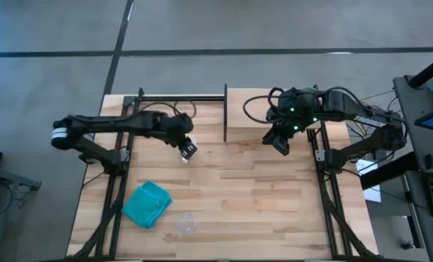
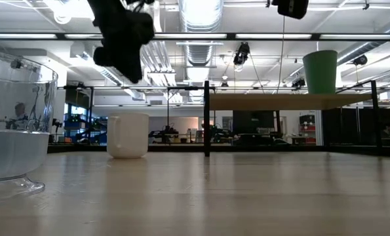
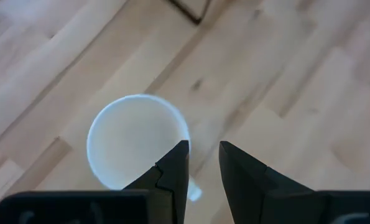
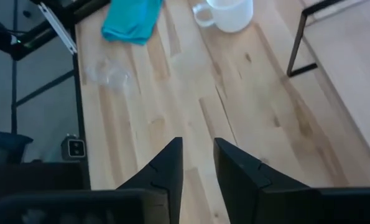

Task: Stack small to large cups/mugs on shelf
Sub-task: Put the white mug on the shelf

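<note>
The white handled mug [image 2: 128,135] stands upright on the table; the left wrist view looks down into its mouth [image 3: 138,140]. My left gripper [image 3: 203,155] hovers above it, near the handle [image 3: 194,193], with its fingers close together and clear of the rim [image 2: 122,39]. The green cup [image 2: 320,71] stands on its base on the shelf [image 2: 280,101]. My right gripper [image 1: 280,143] hangs in the air by the shelf's near edge, part open and empty [image 4: 198,155]. The clear cup [image 1: 185,223] sits near the table's near edge.
A teal folded cloth [image 1: 147,204] lies at the near left of the table, beside the clear cup [image 4: 110,74]. The shelf [image 1: 249,109] takes up the far middle, with a black post [image 1: 225,113] at its left side. Bare tabletop [image 1: 260,196] lies between the arms.
</note>
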Tool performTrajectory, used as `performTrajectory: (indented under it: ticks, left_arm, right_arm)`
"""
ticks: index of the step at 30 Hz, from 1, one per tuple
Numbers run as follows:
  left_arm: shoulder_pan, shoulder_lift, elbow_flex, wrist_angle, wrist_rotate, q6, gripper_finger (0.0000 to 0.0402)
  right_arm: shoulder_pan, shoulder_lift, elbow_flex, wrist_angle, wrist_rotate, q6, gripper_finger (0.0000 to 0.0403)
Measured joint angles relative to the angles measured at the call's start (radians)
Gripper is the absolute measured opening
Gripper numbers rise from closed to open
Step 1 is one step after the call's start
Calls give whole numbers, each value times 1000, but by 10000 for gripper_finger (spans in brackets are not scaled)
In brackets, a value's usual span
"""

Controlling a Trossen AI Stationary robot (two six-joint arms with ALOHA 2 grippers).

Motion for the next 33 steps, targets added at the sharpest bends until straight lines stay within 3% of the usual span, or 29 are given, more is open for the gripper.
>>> performTrajectory:
  ticks: [12, 27, 33]
  left_arm:
    - [-7, 180, 20, 3, -8, -97, 75]
    - [-6, 256, 13, 6, 3, -145, 73]
    - [-6, 263, 12, 10, 17, -137, 22]
  right_arm:
    - [0, 0, -26, 2, 0, 2, 86]
    - [0, 0, -26, 3, 0, 1, 85]
    - [0, 0, -26, 3, 0, 1, 79]
